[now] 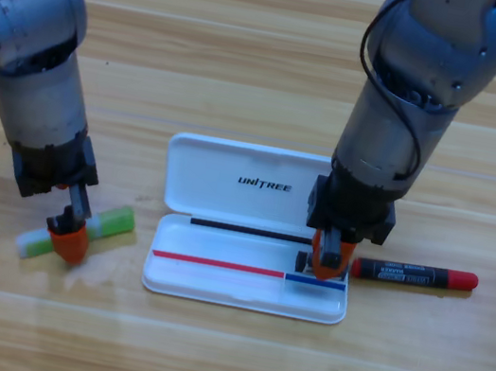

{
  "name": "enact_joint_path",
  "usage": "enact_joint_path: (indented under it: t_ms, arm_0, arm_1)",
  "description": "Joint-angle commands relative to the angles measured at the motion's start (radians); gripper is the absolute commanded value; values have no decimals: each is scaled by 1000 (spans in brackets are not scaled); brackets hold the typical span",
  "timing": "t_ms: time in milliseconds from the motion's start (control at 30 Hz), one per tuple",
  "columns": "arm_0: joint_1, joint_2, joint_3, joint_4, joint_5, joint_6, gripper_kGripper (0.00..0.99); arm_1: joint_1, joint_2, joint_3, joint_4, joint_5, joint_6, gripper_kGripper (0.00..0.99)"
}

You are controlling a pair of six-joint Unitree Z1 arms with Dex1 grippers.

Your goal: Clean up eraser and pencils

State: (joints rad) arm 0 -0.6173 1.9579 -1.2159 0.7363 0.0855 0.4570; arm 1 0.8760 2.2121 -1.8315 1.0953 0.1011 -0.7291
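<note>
The left hand (pixel 69 236) is down on the pale pencil with the lime-green end (pixel 96 228), which lies on the bench (pixel 217 363) left of the open white case (pixel 254 230); whether it grips I cannot tell. The right hand (pixel 331 255) reaches into the case's right end, over a small dark eraser (pixel 303 260), its grip hidden. The red-ended marker (pixel 415 274) lies on the bench just right of the case.

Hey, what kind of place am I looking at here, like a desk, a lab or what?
Probably a robotics lab bench: a bare wooden table with an open white Unitree-branded case, a red-and-black marker, and two grey arms, the left gripper at a green-ended pencil, the right gripper in the case.
</note>
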Motion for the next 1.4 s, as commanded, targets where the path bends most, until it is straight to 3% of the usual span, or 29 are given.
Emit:
enact_joint_path:
  t_ms: [33, 367, 400, 467, 567, 600, 700, 900, 967, 1167, 1400]
  arm_0:
    - [-13, 56, 29, -34, -12, 9, 974]
    - [-12, 93, 42, -49, -26, 20, 853]
    - [-12, 96, 42, -49, -29, 23, 828]
    - [-12, 102, 41, -49, -36, 31, 753]
    - [-12, 107, 41, -51, -49, 60, 512]
    - [-12, 108, 38, -52, -50, 78, 383]
    - [-13, 105, 29, -52, -47, 106, 0]
    - [-13, 59, -24, 8, -10, 117, 0]
    - [-21, 30, -51, 40, 3, 124, 0]
    - [-81, -45, -198, 173, 11, 170, 0]
    - [-200, -40, -340, 264, 11, 177, 0]
  arm_1:
    - [23, 98, -14, 8, -14, -7, 0]
    - [23, 101, -6, 8, -26, 5, 0]
    - [23, 101, -6, 8, -27, 8, 31]
    - [23, 101, -6, 8, -26, 14, 236]
    - [24, 101, -8, 8, -24, 34, 614]
    - [24, 100, -6, 8, -24, 42, 673]
    - [26, 86, -6, 8, -23, 46, 683]
    - [31, -17, 44, 8, -24, 50, 719]
    - [31, -78, 87, 8, -23, 50, 788]
    - [29, -246, 225, 8, -17, 48, 792]
    - [-71, -278, 322, 3, -51, -4, 808]
